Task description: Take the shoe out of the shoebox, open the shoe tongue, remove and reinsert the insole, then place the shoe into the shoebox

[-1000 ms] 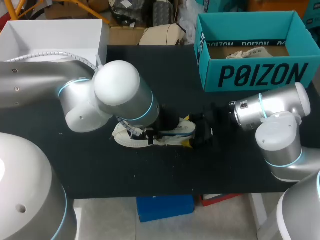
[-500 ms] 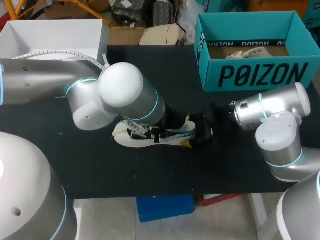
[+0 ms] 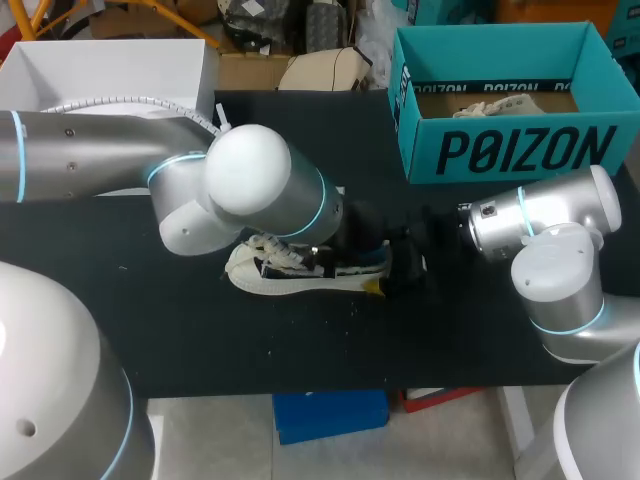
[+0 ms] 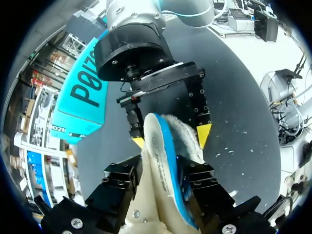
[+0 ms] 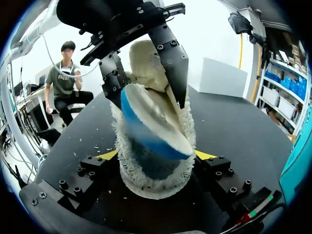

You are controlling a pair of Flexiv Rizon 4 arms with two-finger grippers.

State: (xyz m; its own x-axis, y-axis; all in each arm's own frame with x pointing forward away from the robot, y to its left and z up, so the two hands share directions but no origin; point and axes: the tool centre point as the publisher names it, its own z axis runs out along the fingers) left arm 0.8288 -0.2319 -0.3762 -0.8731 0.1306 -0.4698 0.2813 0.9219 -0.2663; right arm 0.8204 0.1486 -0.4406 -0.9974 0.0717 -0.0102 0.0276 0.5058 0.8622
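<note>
The shoe (image 3: 300, 272) sits mid-table (image 3: 200, 340), well apart from the shoebox (image 3: 500, 150), with the insole (image 4: 161, 161) standing partly out of its fleecy opening. The left gripper (image 4: 161, 183) is clamped on the insole and the right gripper (image 5: 156, 161) is clamped across the heel, the two sets of fingers very close together. Likely faults: the insole may buckle or slip from the pinch if driven against the lining, the heel may twist out of the right grip under that load, and the fingers may collide
</note>
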